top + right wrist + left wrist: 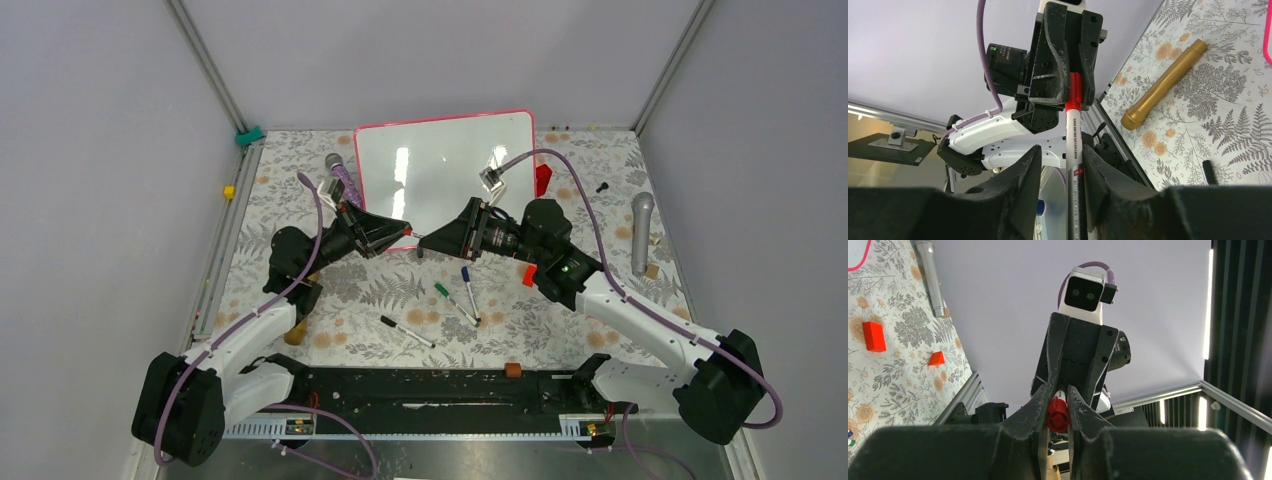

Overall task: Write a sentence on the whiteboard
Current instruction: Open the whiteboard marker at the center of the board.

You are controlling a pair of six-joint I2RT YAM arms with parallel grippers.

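The whiteboard (440,170) lies at the back centre, glossy white with a pink-red frame; its face shows no writing, so the sentence is not in view. My left gripper (388,236) and right gripper (443,238) face each other over the board's near edge. Between them is a white marker (1074,165) with a red cap (1058,414). In the left wrist view my left gripper (1059,390) is shut on the cap. In the right wrist view my right gripper (1062,150) is open; the marker's body rests against one finger with a gap to the other.
Blue (467,283), green (450,298) and black (406,331) markers lie in front of the board. A silver microphone (641,232) lies right, a purple one (342,175) left of the board, a gold one (1164,84) near the left arm. Red blocks (542,178) (529,274) sit nearby.
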